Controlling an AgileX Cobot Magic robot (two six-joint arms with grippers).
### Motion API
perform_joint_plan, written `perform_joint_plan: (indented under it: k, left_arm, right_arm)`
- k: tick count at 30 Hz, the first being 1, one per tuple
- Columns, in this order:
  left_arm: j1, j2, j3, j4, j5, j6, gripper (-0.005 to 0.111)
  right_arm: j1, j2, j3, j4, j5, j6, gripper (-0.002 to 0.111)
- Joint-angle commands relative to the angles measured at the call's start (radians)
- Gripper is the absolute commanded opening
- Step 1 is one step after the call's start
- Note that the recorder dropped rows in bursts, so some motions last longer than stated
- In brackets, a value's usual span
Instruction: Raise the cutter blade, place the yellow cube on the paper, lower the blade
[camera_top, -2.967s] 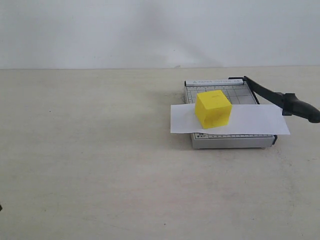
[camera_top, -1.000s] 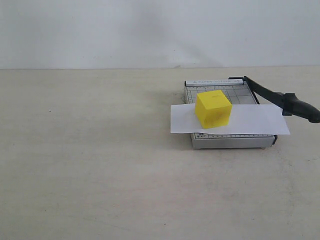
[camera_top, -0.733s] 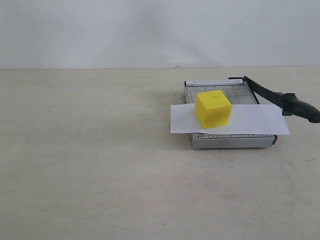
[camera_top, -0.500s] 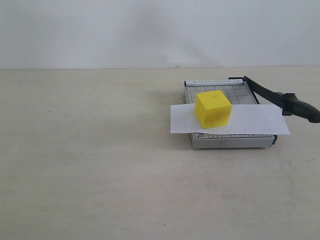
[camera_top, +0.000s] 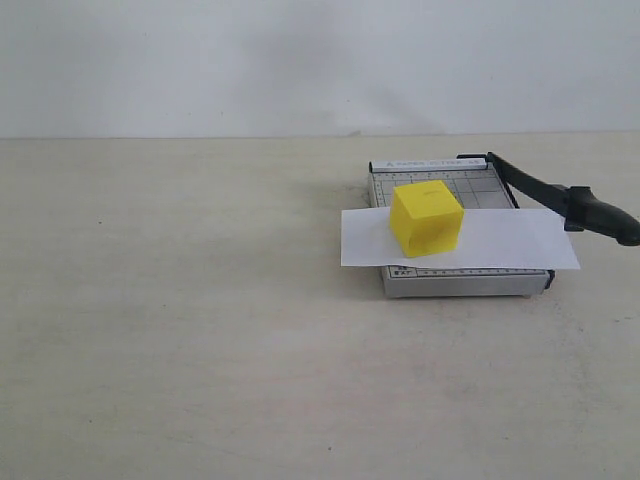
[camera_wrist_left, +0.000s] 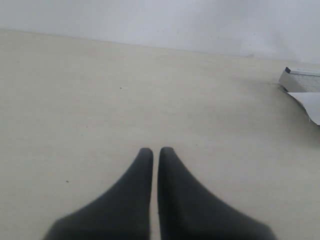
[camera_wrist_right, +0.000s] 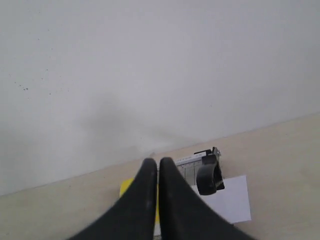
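Yellow matte cube (camera_top: 427, 217) sat on the white paper sheet (camera_top: 505, 240). The black lever blade (camera_top: 560, 200) stood raised at the right. The left gripper (camera_wrist_left: 155, 150) and right gripper (camera_wrist_right: 158, 161) were clenched and empty.

A pale beige worktop (camera_top: 200, 330), matte and faintly speckled, fills the near ground. Behind it rises a plain white wall (camera_top: 300, 60). Right of the middle stands a small grey base (camera_top: 460, 284) with a gridded top; the print on its far strip is too small to read.
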Motion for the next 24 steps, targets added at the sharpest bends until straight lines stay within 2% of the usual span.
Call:
perform_joint_plan:
  k: [1,4,6,12,17,20,24]
  left_arm:
    - [0.003,-0.004,-0.001,-0.007,0.003,0.0,0.005]
    - [0.003,-0.004,-0.001,-0.007,0.001,0.0,0.005]
    - [0.003,-0.004,-0.001,-0.007,0.001,0.0,0.005]
    - [0.003,-0.004,-0.001,-0.007,0.001,0.0,0.005]
    - [0.003,-0.004,-0.001,-0.007,0.001,0.0,0.005]
    - [0.003,-0.004,-0.001,-0.007,0.001,0.0,0.005]
    - [0.003,-0.004,-0.001,-0.007,0.001,0.0,0.005]
  right_arm:
    - [0.002,-0.003,-0.027,-0.004,0.068,0.012,0.023]
    - [0.002,-0.001,-0.065,-0.004,0.1,0.012,0.055]
    - [0.002,0.021,-0.104,-0.004,0.149,0.012,0.067]
    - [0.002,0.212,-0.314,-0.103,0.433,0.026,0.066]
    - [0.0,0.486,-0.541,-0.274,0.689,0.204,0.066]
    - [0.0,0.671,-0.698,-0.382,0.853,0.169,0.066]
    - [0.0,0.91,-0.903,-0.383,1.018,0.034,0.066]
